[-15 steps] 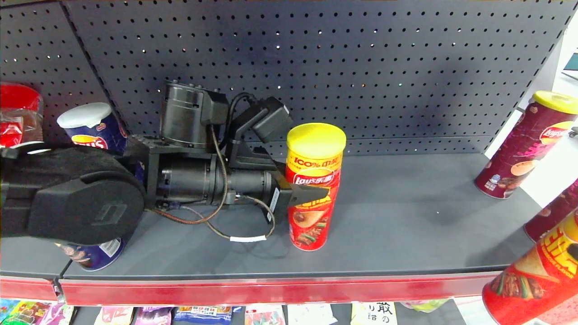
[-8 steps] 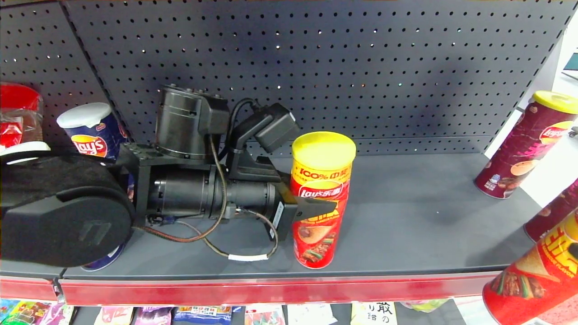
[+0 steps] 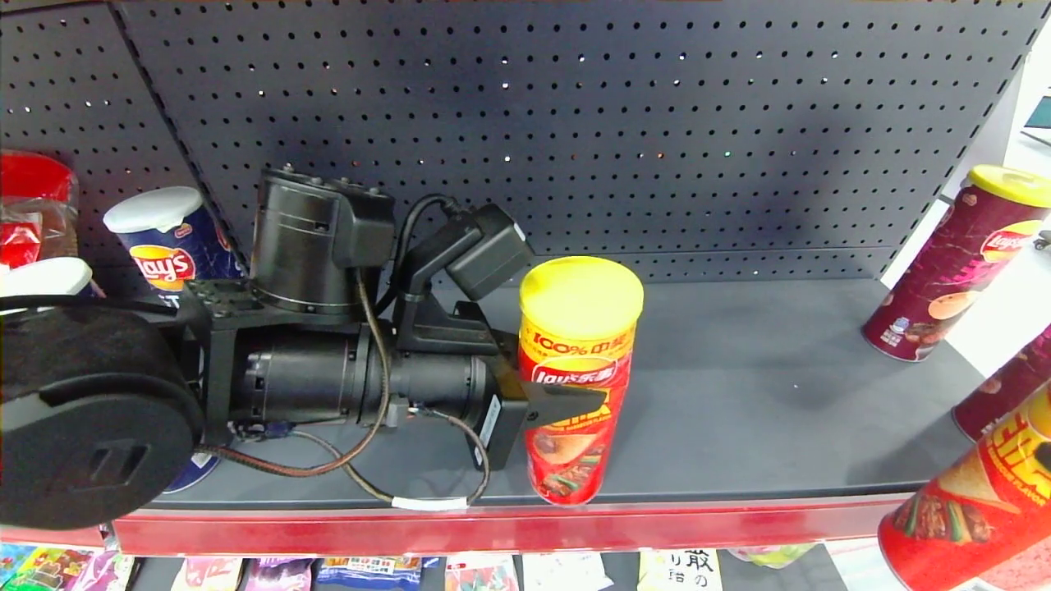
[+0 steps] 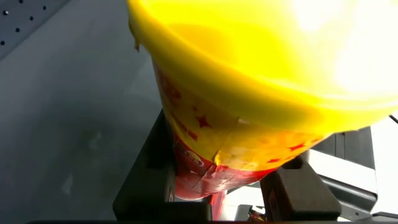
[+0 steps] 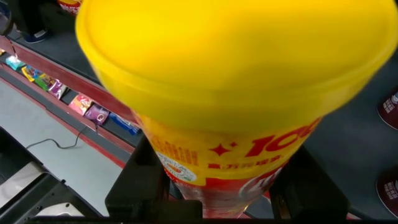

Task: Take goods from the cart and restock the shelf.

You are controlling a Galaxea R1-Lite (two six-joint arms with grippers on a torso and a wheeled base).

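My left gripper (image 3: 566,400) is shut on a red chips can with a yellow lid (image 3: 579,369), held upright at the front edge of the grey shelf (image 3: 739,394). In the left wrist view that can (image 4: 249,81) sits between the dark fingers (image 4: 146,174) of the left gripper (image 4: 217,186). My right gripper (image 5: 224,199) is shut on a second red chips can with a yellow lid (image 5: 230,68). In the head view this second can (image 3: 969,509) hangs tilted below the shelf's right front corner.
Two maroon cans (image 3: 952,263) (image 3: 1002,394) lean at the shelf's right end. Blue cans with white lids (image 3: 168,238) and a red-lidded jar (image 3: 33,205) stand at the left, behind my left arm. A pegboard (image 3: 575,123) backs the shelf. Snack packets (image 3: 369,570) lie on the shelf below.
My left arm has drawn back with the red can, bringing it from mid-shelf to the front edge. The right arm and its can have not moved.
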